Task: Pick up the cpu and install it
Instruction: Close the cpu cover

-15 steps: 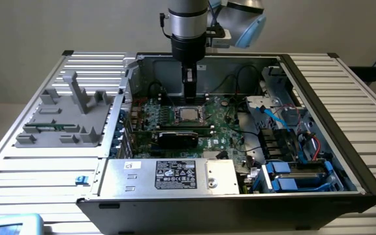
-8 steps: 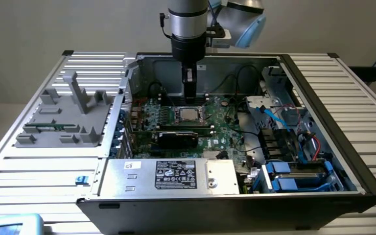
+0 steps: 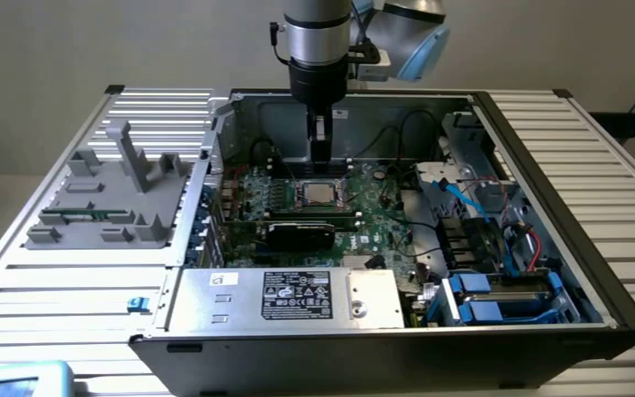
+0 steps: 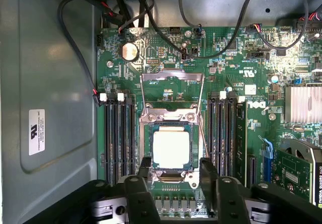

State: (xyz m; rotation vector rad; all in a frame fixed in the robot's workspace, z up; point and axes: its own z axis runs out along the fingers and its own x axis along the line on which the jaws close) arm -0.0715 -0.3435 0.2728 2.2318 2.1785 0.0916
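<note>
The cpu (image 4: 171, 149), a small square chip with a silvery top, lies flat in its socket on the green motherboard (image 4: 166, 48). The socket's metal retaining frame (image 4: 172, 85) is flipped up and open beside it. In the exterior view the cpu (image 3: 317, 193) sits mid-board inside the open computer case. My gripper (image 3: 320, 165) hangs straight down just above it. In the wrist view the gripper (image 4: 177, 167) shows two dark fingers (image 4: 146, 168) standing apart on either side of the socket's edge, wider than the chip and clear of it. Nothing is between them.
A grey tray (image 3: 108, 198) on the slatted table at the exterior view's left holds a green memory stick (image 3: 75, 217). Inside the case are black cables (image 4: 75, 48), memory slots (image 4: 121, 133), a silver heatsink (image 4: 303, 104), a graphics card (image 3: 301, 233) and the power supply (image 3: 284, 294).
</note>
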